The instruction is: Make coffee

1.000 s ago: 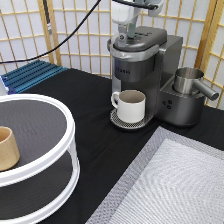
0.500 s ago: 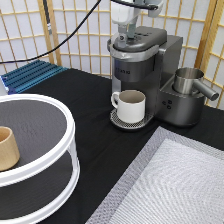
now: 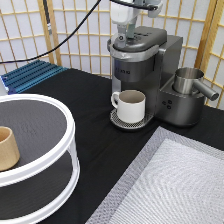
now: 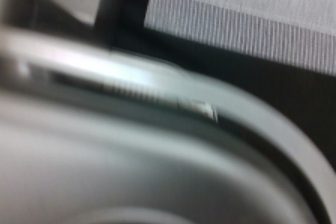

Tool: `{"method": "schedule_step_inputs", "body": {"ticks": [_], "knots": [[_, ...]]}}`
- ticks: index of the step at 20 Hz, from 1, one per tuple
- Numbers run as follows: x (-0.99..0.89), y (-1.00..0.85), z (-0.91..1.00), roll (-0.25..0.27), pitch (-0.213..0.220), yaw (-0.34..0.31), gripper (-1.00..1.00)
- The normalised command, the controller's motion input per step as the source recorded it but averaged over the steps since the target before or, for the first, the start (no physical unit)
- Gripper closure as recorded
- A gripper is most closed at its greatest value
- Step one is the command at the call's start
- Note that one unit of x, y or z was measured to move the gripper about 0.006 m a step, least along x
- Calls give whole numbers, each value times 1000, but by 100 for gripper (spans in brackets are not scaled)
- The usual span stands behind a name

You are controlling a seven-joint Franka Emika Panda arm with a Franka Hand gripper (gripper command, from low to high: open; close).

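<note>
My gripper (image 3: pixel 124 36) is at the exterior view's top, right above the grey coffee machine (image 3: pixel 150 70), with its shut fingertips touching the machine's closed silver-rimmed lid (image 3: pixel 131 46). The wrist view shows that lid's curved silver rim (image 4: pixel 225 115) from very close by. A white handled mug (image 3: pixel 131 105) stands upright on the round drip tray (image 3: pixel 120 121) under the spout. The coffee pod is hidden; it shows in neither view.
A steel pitcher (image 3: pixel 189 80) stands on the machine's right part. A white two-tier round stand (image 3: pixel 55 145) at the exterior view's left bears a tan wooden cup (image 3: pixel 7 148). A grey mat (image 3: pixel 170 185) lies bottom right. A blue rack (image 3: pixel 30 74) lies at the back left.
My gripper has shifted only slightly over the machine's lid. The mug, stand and cup have not moved.
</note>
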Motion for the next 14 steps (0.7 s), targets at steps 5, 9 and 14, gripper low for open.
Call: {"method": "schedule_step_inputs", "body": {"ticks": [5,9,14], "knots": [[-173,-819,568,130,14,31,-100],[-94,-833,389,173,0,32,-100],[-152,-871,-269,216,-82,0,-100]]}}
